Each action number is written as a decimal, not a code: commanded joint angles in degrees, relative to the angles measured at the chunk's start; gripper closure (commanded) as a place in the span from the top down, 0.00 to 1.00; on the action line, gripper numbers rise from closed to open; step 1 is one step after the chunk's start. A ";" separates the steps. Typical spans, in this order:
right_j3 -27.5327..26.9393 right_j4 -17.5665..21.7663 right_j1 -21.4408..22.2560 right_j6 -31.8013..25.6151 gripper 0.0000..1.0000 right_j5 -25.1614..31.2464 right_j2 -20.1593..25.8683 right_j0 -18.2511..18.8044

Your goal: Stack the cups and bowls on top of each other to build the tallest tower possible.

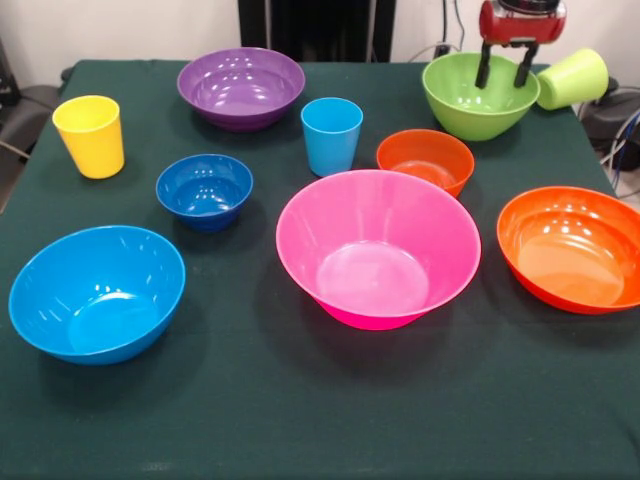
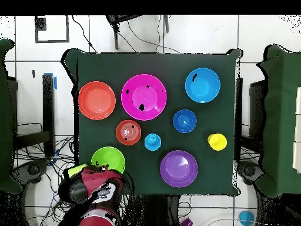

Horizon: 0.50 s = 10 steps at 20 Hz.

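My gripper (image 1: 504, 68) hangs open and empty over the far rim of the lime green bowl (image 1: 478, 98) at the table's far right. The lime green cup (image 1: 573, 78) lies on its side just right of that bowl. The yellow cup (image 1: 90, 135) and light blue cup (image 1: 331, 135) stand upright. The purple bowl (image 1: 241, 87), small dark blue bowl (image 1: 204, 190), small orange bowl (image 1: 425, 160), pink bowl (image 1: 378, 245), orange-red bowl (image 1: 570, 248) and light blue bowl (image 1: 97, 290) all sit apart. Nothing is stacked.
The table has a dark green cloth (image 1: 300, 400). In the overhead view the red arm (image 2: 94, 187) reaches in beside the lime green bowl (image 2: 108, 160), and the green cup (image 2: 75, 171) lies at the table's edge. Cables lie on the floor around the table.
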<state>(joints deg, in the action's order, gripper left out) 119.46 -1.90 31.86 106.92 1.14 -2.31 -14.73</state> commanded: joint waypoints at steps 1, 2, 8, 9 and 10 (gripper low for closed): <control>-4.10 -1.60 2.52 7.31 1.00 5.47 6.34 2.36; -3.88 -1.65 3.39 7.19 1.00 6.30 6.32 2.51; -4.17 -1.94 7.25 6.43 1.00 11.43 6.01 2.84; -4.14 -1.92 7.71 6.39 1.00 11.90 6.15 3.00; -4.46 -1.93 7.55 6.42 1.00 11.99 6.20 2.95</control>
<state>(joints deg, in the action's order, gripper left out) 119.20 -1.88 37.45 106.92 5.85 -1.67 -13.05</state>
